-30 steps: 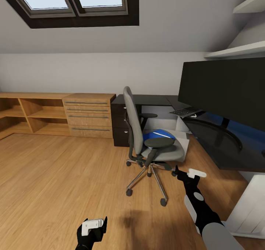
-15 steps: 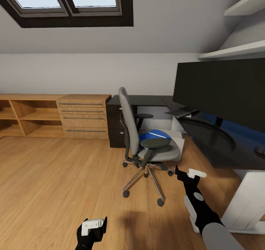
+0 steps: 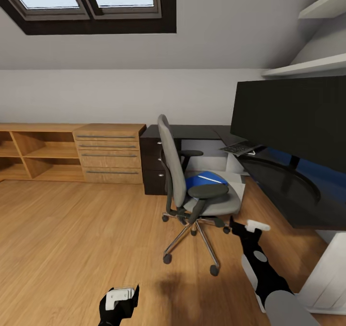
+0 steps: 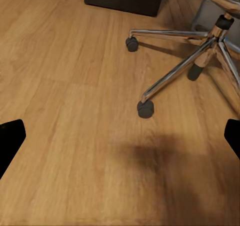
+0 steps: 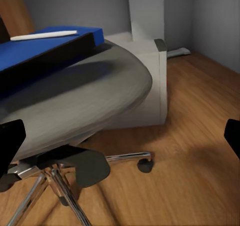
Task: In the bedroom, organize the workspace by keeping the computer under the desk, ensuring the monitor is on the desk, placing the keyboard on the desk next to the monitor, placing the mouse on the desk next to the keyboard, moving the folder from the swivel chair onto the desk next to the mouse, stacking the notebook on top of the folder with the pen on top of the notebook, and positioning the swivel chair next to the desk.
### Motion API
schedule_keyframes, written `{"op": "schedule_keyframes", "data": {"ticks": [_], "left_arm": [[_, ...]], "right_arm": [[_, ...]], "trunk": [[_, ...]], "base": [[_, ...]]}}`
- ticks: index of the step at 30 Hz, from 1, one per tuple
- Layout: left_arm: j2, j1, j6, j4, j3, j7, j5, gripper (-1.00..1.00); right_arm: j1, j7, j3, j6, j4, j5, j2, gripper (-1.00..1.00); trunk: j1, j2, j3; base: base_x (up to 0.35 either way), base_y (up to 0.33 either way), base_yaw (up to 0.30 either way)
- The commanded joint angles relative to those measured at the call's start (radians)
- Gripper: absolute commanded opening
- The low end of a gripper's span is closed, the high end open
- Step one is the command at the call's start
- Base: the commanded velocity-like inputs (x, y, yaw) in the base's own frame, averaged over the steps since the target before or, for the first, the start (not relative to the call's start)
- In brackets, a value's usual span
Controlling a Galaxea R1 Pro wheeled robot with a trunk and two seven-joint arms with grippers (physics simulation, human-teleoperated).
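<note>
The grey swivel chair (image 3: 179, 165) stands on the wooden floor in front of the black desk (image 3: 283, 186). On its seat lies the blue folder (image 3: 201, 180) (image 5: 35, 47), with a thin white pen (image 5: 43, 35) on top. The wide black monitor (image 3: 295, 119) and the keyboard (image 3: 239, 147) rest on the desk. The light grey computer (image 5: 145, 81) (image 3: 236, 178) sits behind the chair, under the desk. My right gripper (image 3: 240, 230) (image 5: 120, 141) hangs open just right of the chair's base. My left gripper (image 3: 122, 299) (image 4: 120, 141) is open, low over the floor near a caster (image 4: 145, 108). Mouse and notebook are out of view.
A light wooden drawer cabinet (image 3: 111, 153) and open shelves (image 3: 33, 153) line the back wall on the left. A white desk leg (image 3: 331, 278) stands close to my right arm. Wall shelves (image 3: 307, 66) hang above the monitor. Open floor lies to the left.
The head view has swung a little right and partly back, so the whole scene shifted. The chair looks slightly nearer. Both arms keep the same pose, grippers still open.
</note>
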Motion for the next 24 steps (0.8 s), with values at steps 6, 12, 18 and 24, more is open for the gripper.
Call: {"op": "schedule_keyframes", "data": {"ticks": [6,12,18,24], "left_arm": [[-0.004,0.000,0.029,-0.003,0.092,0.003,0.006,1.00],[-0.007,-0.006,0.193,-0.037,0.097,0.018,0.007,1.00],[-0.018,-0.073,0.277,-0.045,0.097,0.037,0.006,1.00],[-0.019,-0.155,0.349,-0.014,0.098,0.109,0.009,1.00]], "right_arm": [[-0.001,0.000,-0.003,-0.020,0.002,0.000,-0.005,1.00],[-0.001,-0.001,-0.003,-0.017,0.002,-0.001,-0.009,1.00],[-0.001,-0.001,-0.004,-0.010,0.002,-0.002,-0.016,1.00],[-0.002,-0.001,-0.003,0.026,0.002,-0.005,-0.033,1.00]], "trunk": [[0.000,0.000,-0.001],[0.000,0.000,-0.001],[0.000,0.000,-0.001],[0.000,0.000,-0.001]], "base": [[0.000,0.000,0.000],[0.000,0.000,0.000],[0.000,0.000,0.000],[0.000,0.000,0.000]]}}
